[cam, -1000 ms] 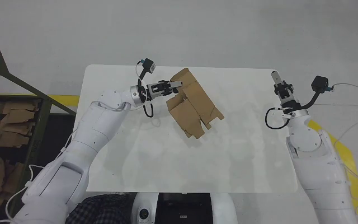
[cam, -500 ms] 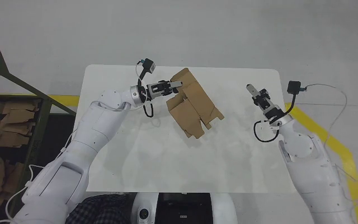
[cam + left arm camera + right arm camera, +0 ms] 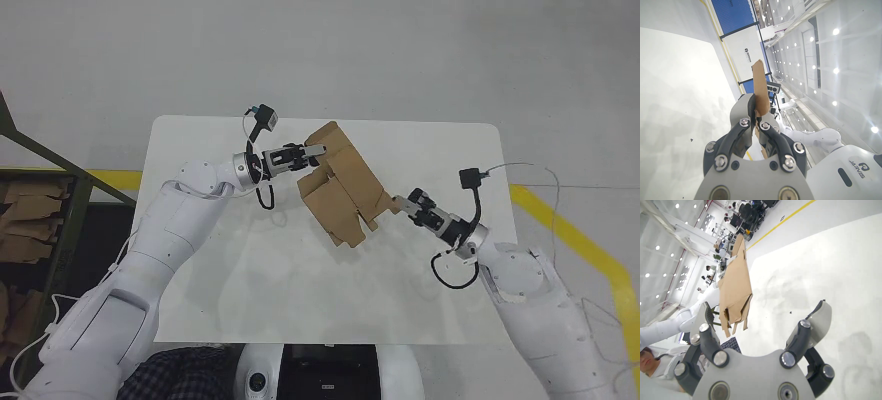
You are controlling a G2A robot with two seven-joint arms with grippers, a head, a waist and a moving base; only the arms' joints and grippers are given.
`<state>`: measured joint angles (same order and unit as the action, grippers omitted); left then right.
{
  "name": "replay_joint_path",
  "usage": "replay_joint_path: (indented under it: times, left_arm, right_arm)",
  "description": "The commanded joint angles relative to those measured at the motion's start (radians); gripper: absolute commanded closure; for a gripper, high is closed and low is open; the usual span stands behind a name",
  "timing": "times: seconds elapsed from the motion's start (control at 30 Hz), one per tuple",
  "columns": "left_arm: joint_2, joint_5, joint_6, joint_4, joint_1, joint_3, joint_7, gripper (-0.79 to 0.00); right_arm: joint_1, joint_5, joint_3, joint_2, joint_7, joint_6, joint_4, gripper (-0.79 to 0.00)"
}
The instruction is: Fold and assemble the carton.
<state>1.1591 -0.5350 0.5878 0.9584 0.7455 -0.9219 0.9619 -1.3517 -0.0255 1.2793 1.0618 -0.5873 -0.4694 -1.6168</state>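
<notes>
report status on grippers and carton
Left gripper shut on carton, at its edge. Right gripper open, close to its other side, not gripping. Carton not yet assembled, flaps loose. Nothing in the way.

Left arm bent at the elbow, left gripper [image 3: 316,151] pinched tight on the carton [image 3: 345,190]; right arm angled inward, right gripper [image 3: 404,199] spread wide.

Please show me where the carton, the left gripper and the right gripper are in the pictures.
carton [image 3: 345,195], top view, middle of its cardboard face.
left gripper [image 3: 758,110], left wrist view, between fingertips clamped on the carton's edge.
right gripper [image 3: 763,310], right wrist view, gap between its open fingertips.
</notes>
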Motion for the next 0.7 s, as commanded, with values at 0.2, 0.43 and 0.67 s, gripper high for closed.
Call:
replay_joint_path:
  times: [0.2, 0.43, 0.67]
  left_arm:
    - [0.0, 0.0, 0.0, 0.0, 0.0, 0.0, 0.0, 0.0]
    - [0.0, 0.0, 0.0, 0.0, 0.0, 0.0, 0.0, 0.0]
    - [0.0, 0.0, 0.0, 0.0, 0.0, 0.0, 0.0, 0.0]
  right_arm:
    - [0.012, 0.103, -0.03, 0.004, -0.069, -0.023, 0.026, -0.785]
    - [0.079, 0.201, -0.073, 0.017, -0.11, -0.024, 0.105, -0.382]
    - [0.126, 0.265, -0.099, 0.025, -0.158, -0.032, 0.168, -0.031]
